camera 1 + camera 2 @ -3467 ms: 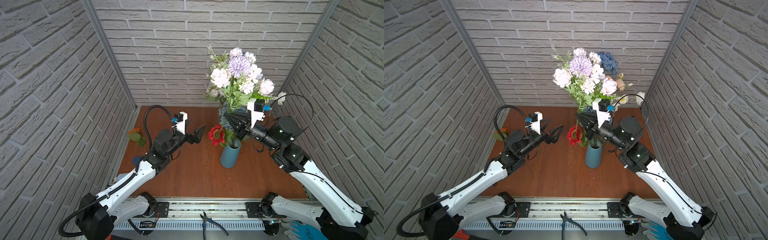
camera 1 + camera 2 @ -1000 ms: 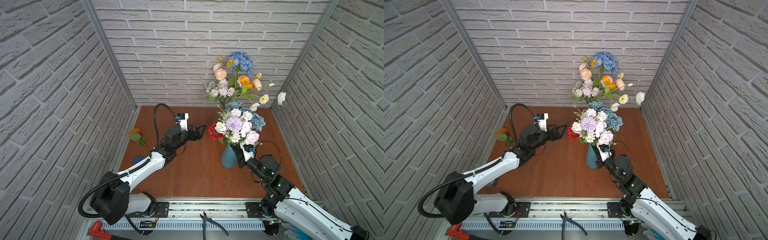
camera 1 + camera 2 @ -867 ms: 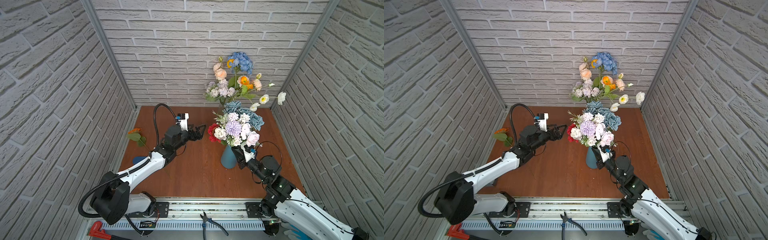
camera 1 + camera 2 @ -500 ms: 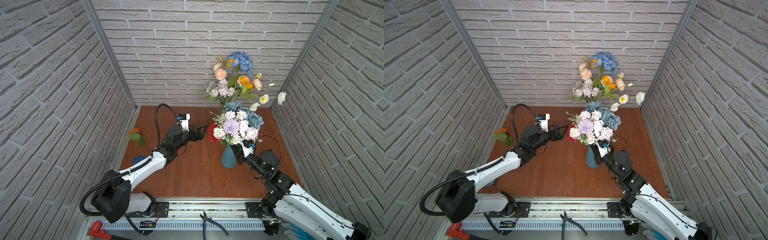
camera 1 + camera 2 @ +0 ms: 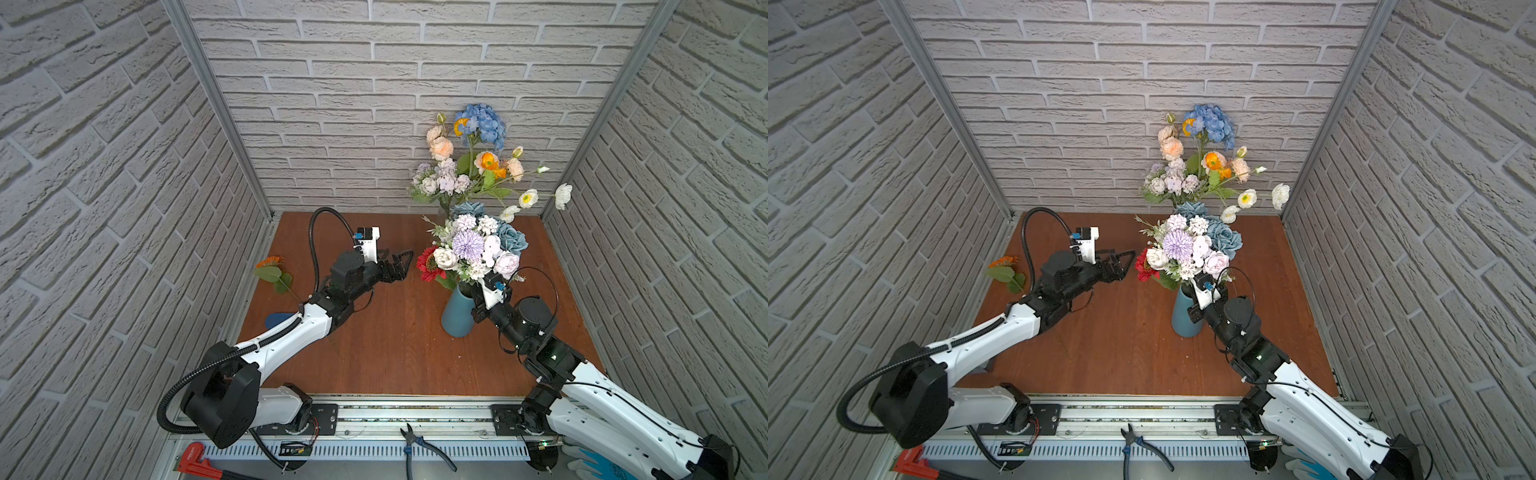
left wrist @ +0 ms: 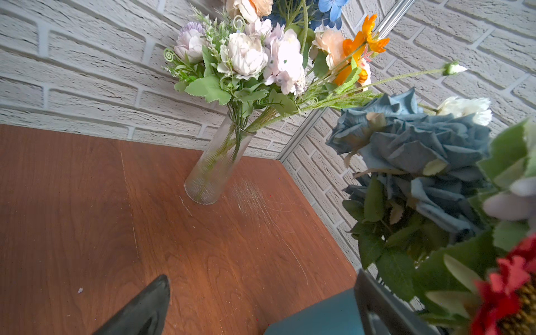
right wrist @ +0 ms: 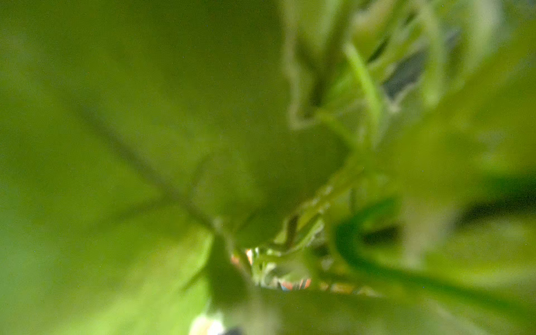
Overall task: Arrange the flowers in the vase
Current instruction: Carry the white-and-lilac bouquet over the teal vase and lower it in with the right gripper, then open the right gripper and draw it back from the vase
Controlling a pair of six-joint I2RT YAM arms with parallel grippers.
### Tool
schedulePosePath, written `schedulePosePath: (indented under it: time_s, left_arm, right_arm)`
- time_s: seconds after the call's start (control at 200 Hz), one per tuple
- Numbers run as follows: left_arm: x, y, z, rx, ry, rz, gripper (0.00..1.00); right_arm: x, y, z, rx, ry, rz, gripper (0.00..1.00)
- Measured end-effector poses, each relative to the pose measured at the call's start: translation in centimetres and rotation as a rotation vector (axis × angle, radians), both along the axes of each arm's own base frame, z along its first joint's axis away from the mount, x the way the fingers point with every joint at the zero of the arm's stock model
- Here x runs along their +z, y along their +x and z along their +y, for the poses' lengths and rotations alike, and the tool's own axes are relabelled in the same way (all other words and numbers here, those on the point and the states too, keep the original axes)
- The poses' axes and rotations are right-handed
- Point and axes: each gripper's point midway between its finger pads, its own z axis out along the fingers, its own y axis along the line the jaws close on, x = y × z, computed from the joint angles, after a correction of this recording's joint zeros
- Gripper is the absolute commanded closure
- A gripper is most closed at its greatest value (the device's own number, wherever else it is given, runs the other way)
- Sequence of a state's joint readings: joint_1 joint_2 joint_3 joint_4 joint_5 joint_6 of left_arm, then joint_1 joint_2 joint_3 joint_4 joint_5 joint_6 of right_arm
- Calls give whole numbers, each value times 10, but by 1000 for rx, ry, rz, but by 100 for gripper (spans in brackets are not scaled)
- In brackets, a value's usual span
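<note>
- Seating step: the lilac-white bunch [image 5: 469, 249] stands in the blue vase [image 5: 457, 318]. The right gripper [image 5: 478, 293] is closed at the vase's mouth; whether it pinches stems is hidden.
- Left gripper [image 5: 401, 266] gapes empty, left of the vase.
- Next, probably: withdraw without dragging blooms.

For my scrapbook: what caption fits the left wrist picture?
Clear ribbed glass vase of pastel flowers standing on a brown wooden table.

A teal-blue vase [image 5: 455, 320] is seen on a reddish-brown, wood-grained worktop [image 5: 395, 332]. Above that vase, lilac, white, dusty-blue and red flowers [image 5: 468, 245] are shown; behind it, a clear ribbed vase [image 6: 216, 168] is set against grey-white brick-patterned walls [image 5: 374, 104].
</note>
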State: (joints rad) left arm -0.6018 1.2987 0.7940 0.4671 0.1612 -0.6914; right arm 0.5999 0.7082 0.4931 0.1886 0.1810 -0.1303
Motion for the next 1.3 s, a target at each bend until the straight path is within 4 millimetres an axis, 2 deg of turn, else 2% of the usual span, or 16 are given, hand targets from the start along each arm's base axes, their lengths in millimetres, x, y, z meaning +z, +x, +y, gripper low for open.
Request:
schedulePosePath:
  time_s: [0.315,0.475,0.605,0.735,0.86,1.11,1.3]
  left_arm:
    - [1,0,0,-1,-2,-1,2]
    - [1,0,0,-1,-3,-2,2]
    - [1,-1,-1,-3,-3,-1,2]
    - [1,-1,-1,-2,-3,-1,2]
    - [1,-1,-1,-3,-3,-2,2]
    - [1,-1,-1,-5,-4,-2,2]
    - [1,-2,-2,-8,-8,2,2]
  right_arm:
    - [-33,-10,-8,-7,-8,42,94]
    - [-33,-10,-8,-7,-16,28,92]
    - [-31,-11,-8,-6,-16,22,72]
    - [-30,-15,-10,3,-7,25,62]
    - [-24,-24,-13,16,18,22,61]
    - [4,-48,-27,21,112,-1,61]
    - [-5,-62,-29,50,144,63,61]
